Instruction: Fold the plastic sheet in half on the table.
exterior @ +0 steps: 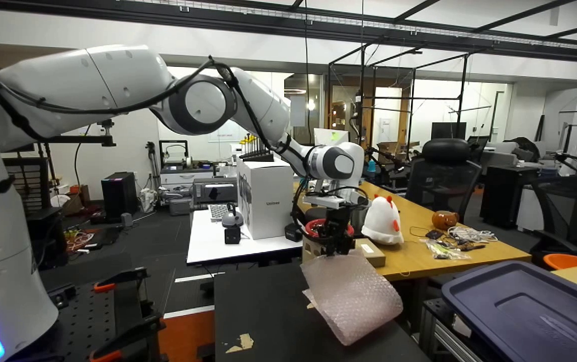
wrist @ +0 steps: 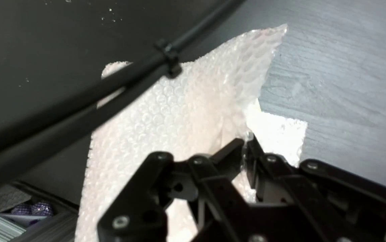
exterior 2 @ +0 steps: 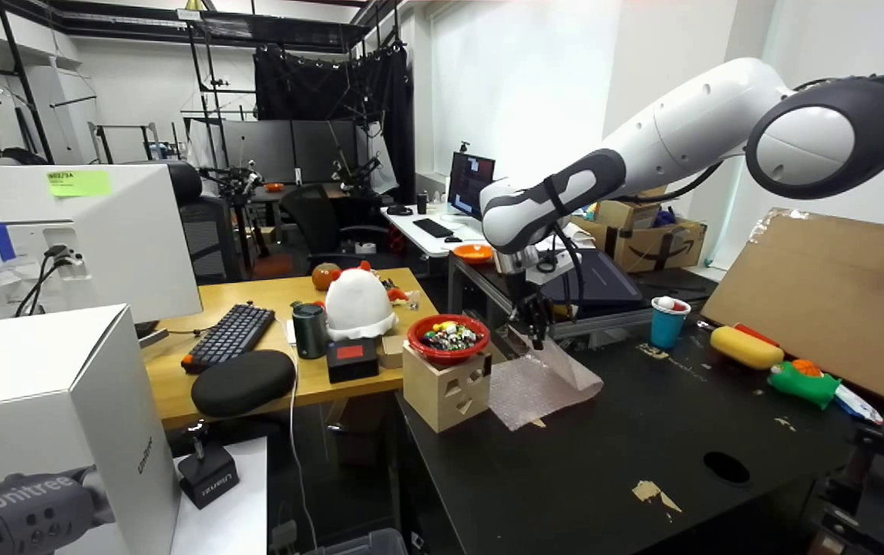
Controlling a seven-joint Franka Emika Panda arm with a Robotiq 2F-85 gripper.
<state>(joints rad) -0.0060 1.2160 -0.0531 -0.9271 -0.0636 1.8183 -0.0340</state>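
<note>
- Black cables (wrist: 112, 84) slant across your wrist view from 9 o'clock toward 12, hiding part of the plastic sheet (wrist: 159, 127).
- Your gripper (wrist: 246, 146) has its fingertips together, clamped on the sheet's edge, with only thin film between them.
- You find the sheet on the table (exterior 2: 565, 478), at 3 o'clock from the wooden box (exterior 2: 438, 397) in an exterior view, held edge raised, remainder bending back underneath.
- There, from your gripper, the bend lies at 4 o'clock and the flat lower layer between 6 and 7.
- Its long axis you can't fairly read: the sheet curls, and cables and gripper cover some of it.
- Your next move probably lowers that edge toward 7 o'clock onto the lower layer; the free corner, between 12 and 1 in the wrist view, may land askew.
</note>
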